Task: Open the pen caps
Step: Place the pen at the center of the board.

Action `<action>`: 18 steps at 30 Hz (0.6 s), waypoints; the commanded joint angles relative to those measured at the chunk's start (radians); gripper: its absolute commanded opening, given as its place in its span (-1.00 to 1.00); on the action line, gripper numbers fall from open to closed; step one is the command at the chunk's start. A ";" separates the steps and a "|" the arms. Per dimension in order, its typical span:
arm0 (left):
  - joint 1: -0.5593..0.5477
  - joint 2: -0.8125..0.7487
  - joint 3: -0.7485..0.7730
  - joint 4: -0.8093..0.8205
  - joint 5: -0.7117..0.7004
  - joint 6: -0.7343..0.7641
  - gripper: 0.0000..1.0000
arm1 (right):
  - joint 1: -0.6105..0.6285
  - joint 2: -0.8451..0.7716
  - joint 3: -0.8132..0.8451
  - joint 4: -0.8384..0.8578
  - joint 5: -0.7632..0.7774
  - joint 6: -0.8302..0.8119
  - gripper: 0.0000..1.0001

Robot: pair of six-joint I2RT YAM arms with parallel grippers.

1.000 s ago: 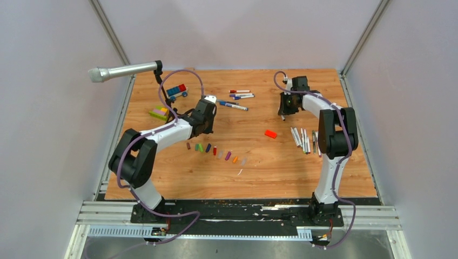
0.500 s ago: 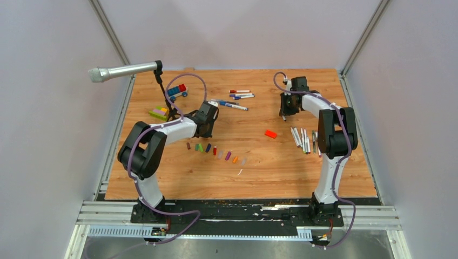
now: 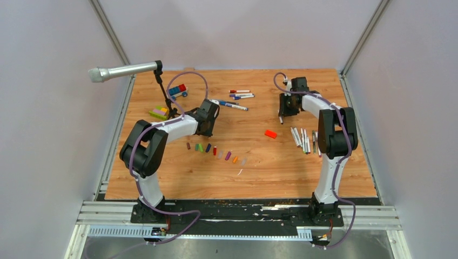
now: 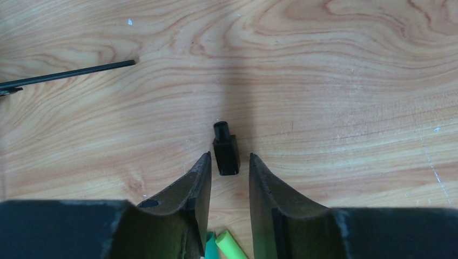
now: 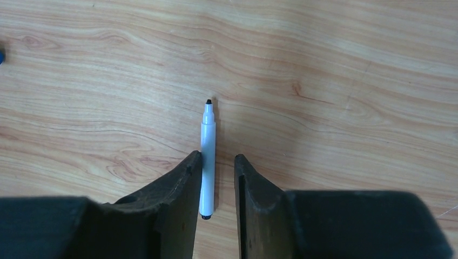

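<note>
In the left wrist view my left gripper is open, and a small black pen cap lies on the wood between its fingertips, touching neither. Two green caps lie under the gripper. In the right wrist view my right gripper is open around a white pen with a bare black tip. The pen lies on the table against the left finger. From above, a row of coloured caps lies in front of my left gripper, and my right gripper is at the back right.
Several capped pens lie at the back centre. Several uncapped pens lie by the right arm. An orange-red block sits mid-table. A microphone on a tripod and toy bricks stand at the back left.
My left arm's elbow has swung to the right and its gripper has drawn slightly nearer. The right arm has barely moved; the white pen lies just below its gripper.
</note>
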 commanded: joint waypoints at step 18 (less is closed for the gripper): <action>0.006 -0.329 -0.012 0.109 0.241 -0.208 0.27 | -0.038 -0.700 -0.448 0.175 -0.361 -0.311 0.27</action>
